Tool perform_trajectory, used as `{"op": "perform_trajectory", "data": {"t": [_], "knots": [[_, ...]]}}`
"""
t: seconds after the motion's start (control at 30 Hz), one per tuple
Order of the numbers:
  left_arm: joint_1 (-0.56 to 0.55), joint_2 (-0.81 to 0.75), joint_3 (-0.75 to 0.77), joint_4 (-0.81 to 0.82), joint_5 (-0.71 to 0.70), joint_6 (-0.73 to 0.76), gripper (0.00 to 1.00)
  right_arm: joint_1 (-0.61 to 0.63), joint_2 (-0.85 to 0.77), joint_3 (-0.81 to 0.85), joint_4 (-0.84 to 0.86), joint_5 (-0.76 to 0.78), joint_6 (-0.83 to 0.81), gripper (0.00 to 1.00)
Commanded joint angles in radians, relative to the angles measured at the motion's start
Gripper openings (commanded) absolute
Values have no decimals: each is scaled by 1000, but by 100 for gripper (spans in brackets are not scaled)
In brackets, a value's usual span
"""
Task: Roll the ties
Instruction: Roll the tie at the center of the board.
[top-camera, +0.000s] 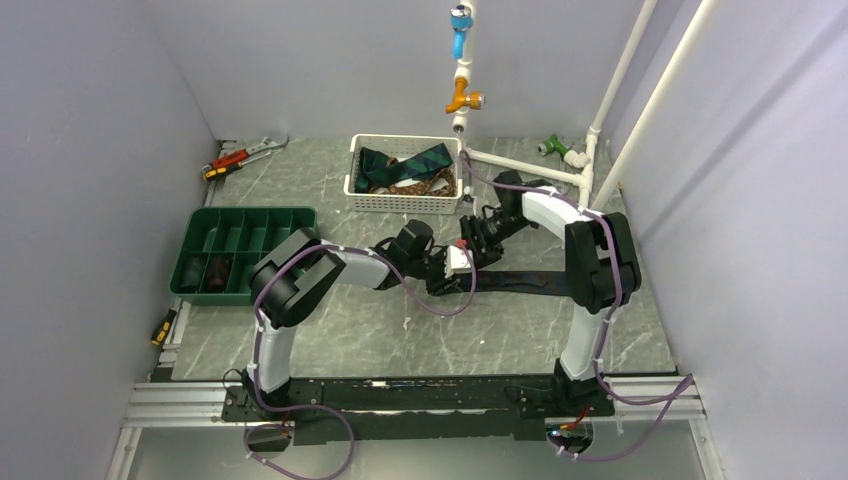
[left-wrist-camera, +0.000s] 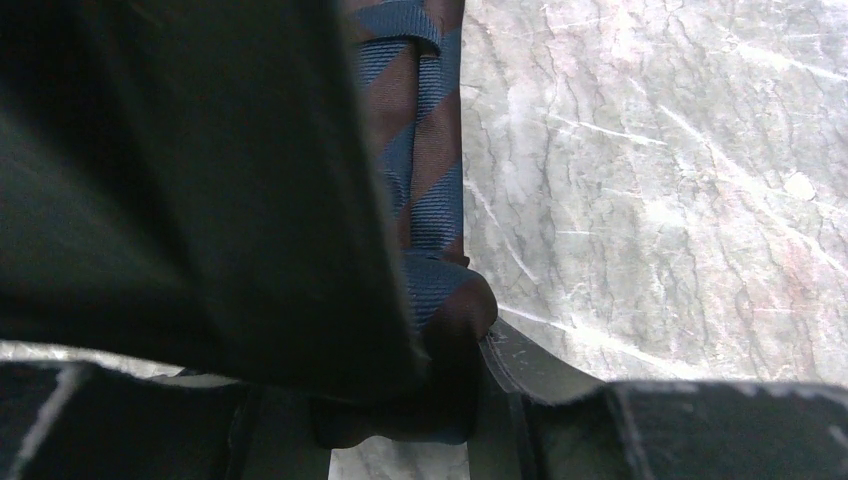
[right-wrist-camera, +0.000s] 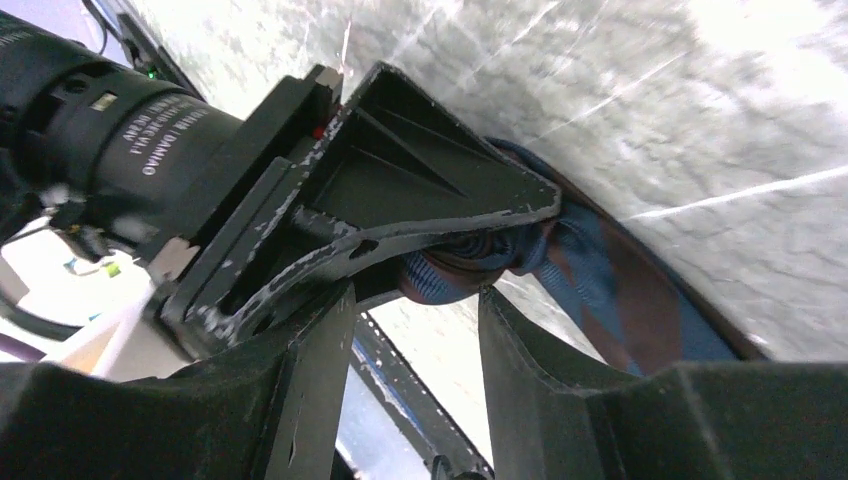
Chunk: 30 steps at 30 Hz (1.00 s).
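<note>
left gripper (left-wrist-camera: 455, 345) clamps the rolled end of the striped tie (left-wrist-camera: 430, 200), right gripper (right-wrist-camera: 415, 310) parted just off it; next probably wind further along.

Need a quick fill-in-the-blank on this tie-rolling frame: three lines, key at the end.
1. The left gripper's jaws clamp the rolled end of the navy-and-maroon ___ fabric tie.
2. The right gripper's jaws stand ___.
3. The compartmented plastic tray is ___.
Missing: striped; open; green.
</note>
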Motion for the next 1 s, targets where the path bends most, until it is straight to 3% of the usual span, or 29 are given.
{"op": "perform_trajectory", "data": {"t": [0.0,0.3,0.4,0.5,0.57,0.73,0.97], "knots": [[8,60,-32,-221,-110,35,23,18,33,-29,26,-34,27,50],[8,60,-30,-223,-110,30,24,16,50,-52,26,40,18,53],[9,63,-28,-224,-107,28,24,16,62,-42,66,25,42,35],[9,60,-29,-225,-101,32,27,14,82,-25,76,44,33,10],[10,58,-31,-223,-91,38,33,11,104,-15,60,79,14,0],[27,47,-35,-172,-33,55,61,-18,143,-34,52,190,-6,0],[39,61,21,-70,69,21,73,-35,181,-40,64,303,-20,0]]}}
